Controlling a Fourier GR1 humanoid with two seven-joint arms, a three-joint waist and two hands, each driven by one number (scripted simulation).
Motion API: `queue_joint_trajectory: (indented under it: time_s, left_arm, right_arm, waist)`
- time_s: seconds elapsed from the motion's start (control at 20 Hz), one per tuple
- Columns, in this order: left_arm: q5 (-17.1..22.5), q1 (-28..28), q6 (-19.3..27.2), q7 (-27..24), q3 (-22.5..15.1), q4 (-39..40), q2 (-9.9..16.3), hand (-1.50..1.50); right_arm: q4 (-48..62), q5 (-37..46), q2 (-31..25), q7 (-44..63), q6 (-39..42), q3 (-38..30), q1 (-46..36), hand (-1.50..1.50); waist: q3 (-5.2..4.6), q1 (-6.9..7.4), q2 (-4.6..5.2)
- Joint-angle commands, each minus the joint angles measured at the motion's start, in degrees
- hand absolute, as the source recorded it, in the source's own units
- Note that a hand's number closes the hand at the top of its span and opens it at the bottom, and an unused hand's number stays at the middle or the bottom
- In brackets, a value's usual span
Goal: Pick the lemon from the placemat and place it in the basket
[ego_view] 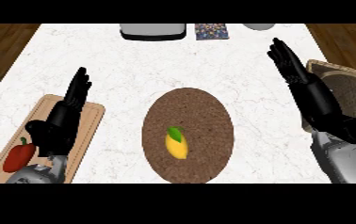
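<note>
Fingers (287, 60) of the right hand (306, 89) straight, apart, holding nothing; left hand (66, 112) likewise, resting. Table (125, 72) beneath them. Placemat (201, 110) lay left of the right fingers; basket (344, 79) just right. Lemon (176, 145) sat on the placemat, untouched. Judged: pick not begun; next, reach down-left and close round it.

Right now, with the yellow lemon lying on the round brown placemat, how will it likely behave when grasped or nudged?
The yellow lemon with a green leaf looks oval and smooth, so it may roll sideways if nudged. It seems small and probably light. The round brown woven placemat looks textured, which might slow rolling.
</note>
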Motion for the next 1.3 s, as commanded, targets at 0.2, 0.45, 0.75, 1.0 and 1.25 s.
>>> queue_joint_trajectory:
  time_s: [0.2,0.45,0.75,1.0,1.25]
  left_arm:
    - [4.4,6.1,-3.7,6.0,-3.3,7.4,-2.1,0.0]
    - [6.6,8.5,-7.0,8.7,-3.6,12.1,-1.1,0.0]
    - [8.3,11.7,-8.8,6.3,-0.2,14.6,0.2,0.0]
    - [9.1,14.7,-9.3,6.2,0.6,12.0,1.6,0.0]
    - [9.2,12.5,-8.5,7.8,0.8,12.1,0.2,0.0]
  right_arm:
    - [-0.4,-9.2,13.6,1.4,12.1,14.1,-8.5,1.5]
    - [-1.7,-4.2,21.9,1.5,19.6,33.1,-11.5,1.5]
    - [2.2,15.2,25.0,6.5,3.0,44.0,-14.3,-1.5]
    - [-3.2,29.1,16.9,19.2,3.3,36.4,-25.9,-1.5]
    - [-10.6,23.4,8.6,29.2,19.1,26.3,-39.0,-1.5]
  waist:
    - [0.1,6.89,5.39]
    - [-0.02,4.82,3.86]
    - [0.04,1.54,3.05]
    - [0.01,0.02,2.1]
    - [0.06,-0.76,2.52]
